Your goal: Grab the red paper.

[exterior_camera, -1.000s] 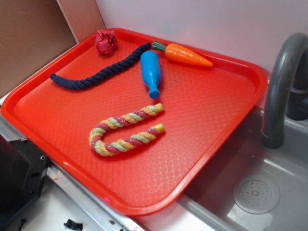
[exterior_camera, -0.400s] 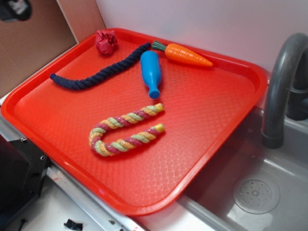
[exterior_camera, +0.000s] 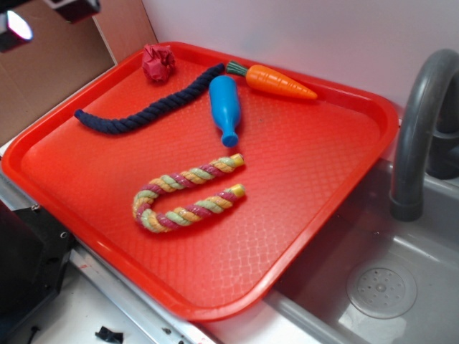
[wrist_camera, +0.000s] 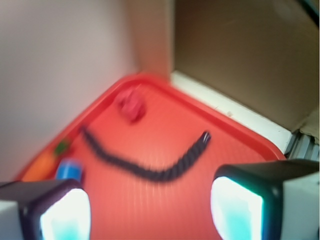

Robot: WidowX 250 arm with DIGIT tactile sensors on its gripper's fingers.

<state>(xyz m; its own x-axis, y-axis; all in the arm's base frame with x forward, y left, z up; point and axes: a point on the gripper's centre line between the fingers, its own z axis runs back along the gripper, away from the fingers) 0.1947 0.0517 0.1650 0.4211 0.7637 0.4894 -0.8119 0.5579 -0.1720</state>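
Note:
The red paper [exterior_camera: 158,63] is a small crumpled dark red ball lying in the far left corner of the red tray [exterior_camera: 315,179]. In the blurred wrist view the red paper [wrist_camera: 131,105] shows ahead, near the tray's corner. My gripper [exterior_camera: 43,14] is only partly in view at the top left of the exterior view, high up and left of the paper. In the wrist view the gripper [wrist_camera: 150,210] stands open, its two pale fingertips [wrist_camera: 65,215] wide apart with only tray between them.
A dark blue rope [exterior_camera: 143,111], a blue bottle [exterior_camera: 224,107], an orange toy carrot [exterior_camera: 276,81] and a striped rope [exterior_camera: 183,197] lie on the tray. A brown board [exterior_camera: 50,72] stands at the left. A grey sink [exterior_camera: 380,287] with a faucet [exterior_camera: 419,122] is at the right.
My gripper has come into the exterior view at the top left corner and moved rightward. The objects on the tray have not moved.

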